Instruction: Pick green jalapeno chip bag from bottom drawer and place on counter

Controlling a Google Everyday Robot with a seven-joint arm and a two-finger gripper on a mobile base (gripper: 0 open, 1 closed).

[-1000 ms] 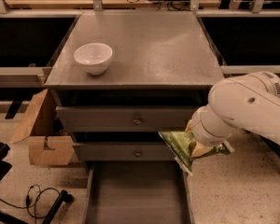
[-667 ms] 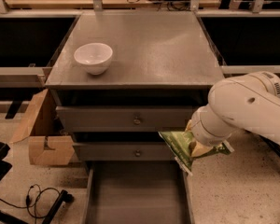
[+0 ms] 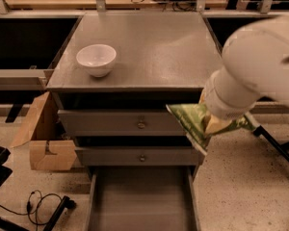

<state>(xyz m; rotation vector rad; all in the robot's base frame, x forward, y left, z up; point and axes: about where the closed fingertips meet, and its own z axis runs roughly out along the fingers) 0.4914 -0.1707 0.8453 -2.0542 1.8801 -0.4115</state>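
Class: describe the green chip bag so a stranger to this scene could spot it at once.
Find the grey drawer cabinet. At its right front, level with the two knobbed drawers, the white arm's gripper holds the green jalapeno chip bag in midair. It is the only glossy green thing there.

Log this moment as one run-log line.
stage: carry | gripper: at cabinet's right front, holding green jalapeno chip bag aloft before knobbed drawers | bottom drawer: open, bag out | counter: bag not yet placed
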